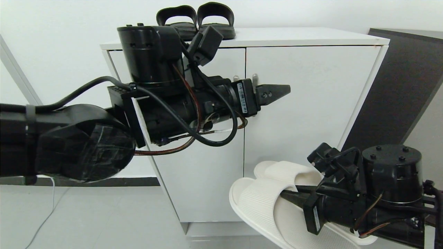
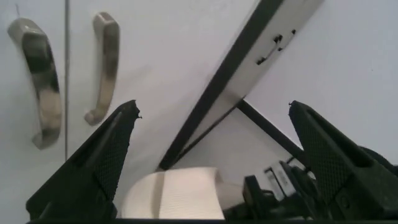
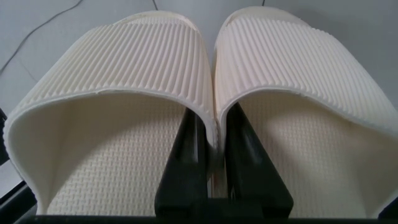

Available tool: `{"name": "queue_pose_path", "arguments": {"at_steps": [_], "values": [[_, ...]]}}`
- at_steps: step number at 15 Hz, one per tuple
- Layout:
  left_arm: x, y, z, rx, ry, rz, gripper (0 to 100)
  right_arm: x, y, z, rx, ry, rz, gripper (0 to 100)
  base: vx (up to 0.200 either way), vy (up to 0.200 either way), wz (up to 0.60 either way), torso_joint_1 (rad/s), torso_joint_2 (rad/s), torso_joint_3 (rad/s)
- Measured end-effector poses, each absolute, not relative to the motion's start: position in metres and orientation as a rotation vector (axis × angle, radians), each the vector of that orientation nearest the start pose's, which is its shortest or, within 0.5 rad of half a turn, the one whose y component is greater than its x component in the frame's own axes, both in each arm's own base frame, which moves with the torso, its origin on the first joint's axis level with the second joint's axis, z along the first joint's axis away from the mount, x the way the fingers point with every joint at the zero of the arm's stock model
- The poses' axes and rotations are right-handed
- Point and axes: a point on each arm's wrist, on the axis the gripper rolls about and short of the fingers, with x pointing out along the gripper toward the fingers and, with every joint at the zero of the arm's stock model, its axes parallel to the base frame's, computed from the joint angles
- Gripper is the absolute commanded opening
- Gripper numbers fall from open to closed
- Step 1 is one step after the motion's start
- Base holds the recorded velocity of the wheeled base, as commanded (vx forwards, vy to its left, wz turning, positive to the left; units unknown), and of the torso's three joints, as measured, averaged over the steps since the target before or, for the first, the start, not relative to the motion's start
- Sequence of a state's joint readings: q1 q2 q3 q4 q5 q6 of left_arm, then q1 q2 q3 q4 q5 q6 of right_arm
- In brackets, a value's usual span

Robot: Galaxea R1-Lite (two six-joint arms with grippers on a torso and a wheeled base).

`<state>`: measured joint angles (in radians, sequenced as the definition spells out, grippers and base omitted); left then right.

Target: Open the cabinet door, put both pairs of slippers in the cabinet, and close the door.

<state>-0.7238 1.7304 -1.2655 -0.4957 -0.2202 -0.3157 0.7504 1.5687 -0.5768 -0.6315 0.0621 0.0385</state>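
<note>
Cabinet (image 1: 311, 103) against white wall (image 1: 52, 34), black slippers (image 1: 195, 19) atop; left hand (image 1: 278, 91) released, right hand (image 3: 216, 121) clenched on white slippers (image 1: 259, 204).

The white flat-fronted cabinet (image 1: 311, 103) looks smooth and matt, its two curved metal handles (image 2: 38, 81) glossy and mirror-bright. The pair of cream ribbed rubbery slippers (image 3: 140, 59) has pebbled insoles. The pair of black slippers (image 1: 195, 19) on the cabinet's top looks matt, with smooth straps.
</note>
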Motion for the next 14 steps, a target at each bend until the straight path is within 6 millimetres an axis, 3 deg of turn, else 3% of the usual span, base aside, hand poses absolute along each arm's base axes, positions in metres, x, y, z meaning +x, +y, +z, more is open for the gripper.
{"name": "queue_pose_path", "arguments": {"at_steps": [4,11,12,14], "values": [[0.276,-0.231,0.282,-0.302,0.114,-0.851,100,0.184,0.174,0.159,-0.090,0.363,0.796,0,0.000,0.000,0.00,0.000,0.00,0.000],[0.298,-0.242,0.271,-0.299,0.127,-0.831,100,0.185,0.174,0.159,-0.091,0.364,0.797,0,0.000,0.000,0.00,0.000,0.00,0.000],[0.301,-0.243,0.270,-0.299,0.127,-0.830,0,0.185,0.174,0.158,-0.091,0.364,0.798,0,0.000,0.000,0.00,0.000,0.00,0.000],[0.305,-0.245,0.267,-0.300,0.129,-0.822,0,0.185,0.174,0.159,-0.090,0.364,0.797,0,0.000,0.000,0.00,0.000,0.00,0.000]]}}
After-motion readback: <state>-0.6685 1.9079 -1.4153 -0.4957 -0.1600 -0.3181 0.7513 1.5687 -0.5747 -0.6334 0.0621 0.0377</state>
